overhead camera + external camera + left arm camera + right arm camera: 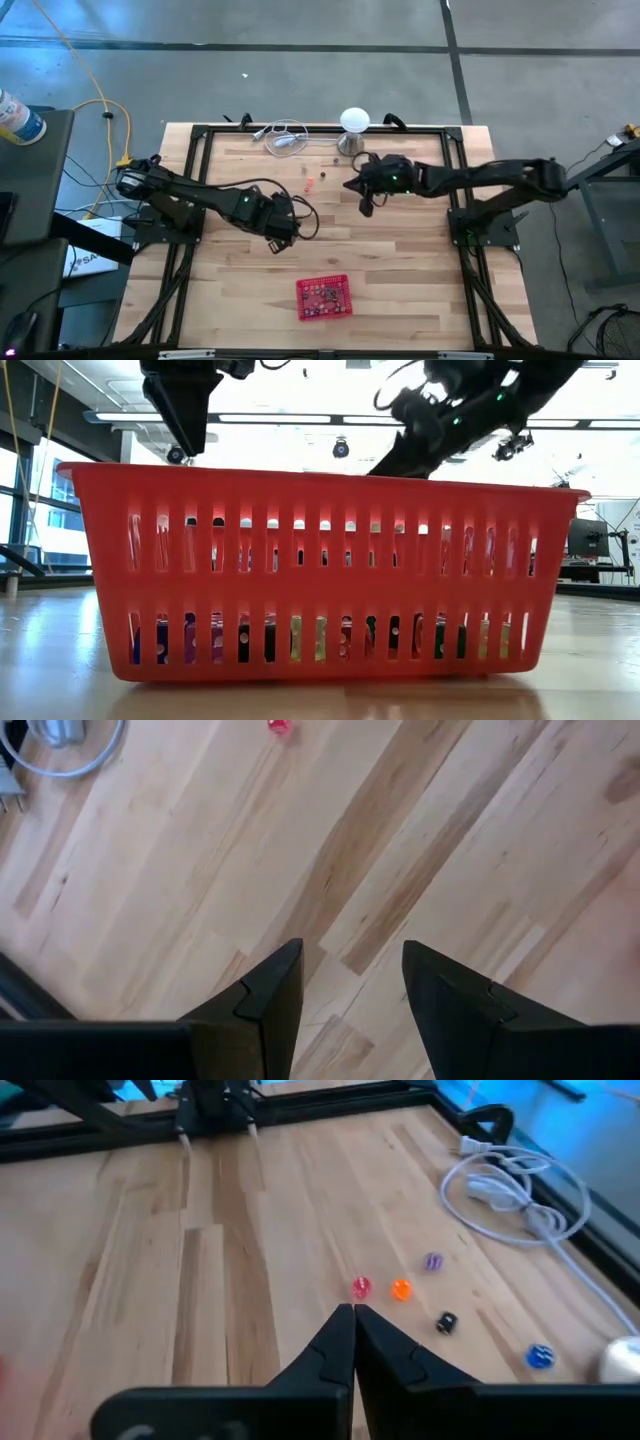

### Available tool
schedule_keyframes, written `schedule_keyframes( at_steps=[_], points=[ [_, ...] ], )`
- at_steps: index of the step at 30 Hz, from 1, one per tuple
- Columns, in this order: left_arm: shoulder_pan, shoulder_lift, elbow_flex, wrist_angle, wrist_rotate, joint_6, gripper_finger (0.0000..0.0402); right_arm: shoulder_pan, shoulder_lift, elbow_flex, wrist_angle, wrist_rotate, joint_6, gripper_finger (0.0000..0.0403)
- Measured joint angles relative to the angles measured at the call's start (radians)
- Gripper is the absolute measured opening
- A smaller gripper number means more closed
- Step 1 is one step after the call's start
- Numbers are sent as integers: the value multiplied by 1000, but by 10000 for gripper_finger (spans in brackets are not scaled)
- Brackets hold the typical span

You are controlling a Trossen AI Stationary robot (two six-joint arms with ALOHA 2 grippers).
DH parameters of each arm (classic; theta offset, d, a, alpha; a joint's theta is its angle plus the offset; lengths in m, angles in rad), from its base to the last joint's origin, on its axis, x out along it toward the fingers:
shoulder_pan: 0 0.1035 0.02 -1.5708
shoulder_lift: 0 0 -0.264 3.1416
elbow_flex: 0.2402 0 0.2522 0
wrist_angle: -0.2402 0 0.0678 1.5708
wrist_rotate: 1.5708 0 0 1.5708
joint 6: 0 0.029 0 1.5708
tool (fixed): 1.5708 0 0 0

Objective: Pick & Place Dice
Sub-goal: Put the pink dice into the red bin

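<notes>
Several tiny dice lie loose on the far middle of the table (316, 180). In the right wrist view they are red (361, 1287), orange (401, 1289), purple (432, 1261), black (446, 1322) and blue (539, 1356). More dice lie in the red mesh basket (323, 298) near the table's near edge and show through its lower slots (300, 638). My right gripper (353, 1316) is shut and hovers just right of the loose dice (352, 186); nothing shows between its fingers. My left gripper (350, 975) is open over bare wood at mid-table (278, 236). One red die (278, 726) lies far ahead of it.
A white cable with a plug (283, 138) and the white ball-topped metal stand (353, 128) sit at the table's far edge, just beyond the loose dice. A black frame (196, 160) runs around the tabletop. Bare wood lies between the arms and the basket.
</notes>
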Motion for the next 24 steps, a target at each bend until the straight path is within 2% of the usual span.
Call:
schedule_keyframes(
  at_steps=[4,11,17,24],
  points=[
    [-16,-13,0,8,0,-34,163,56,-75,0,-73,53,1,1],
    [-61,-41,0,48,0,-104,163,118,-116,0,-159,47,92,15],
    [-123,-31,0,71,1,-180,163,146,-106,0,-229,52,107,84],
    [-183,-32,0,157,-5,-228,163,65,-58,2,-217,48,120,173]
  ],
)
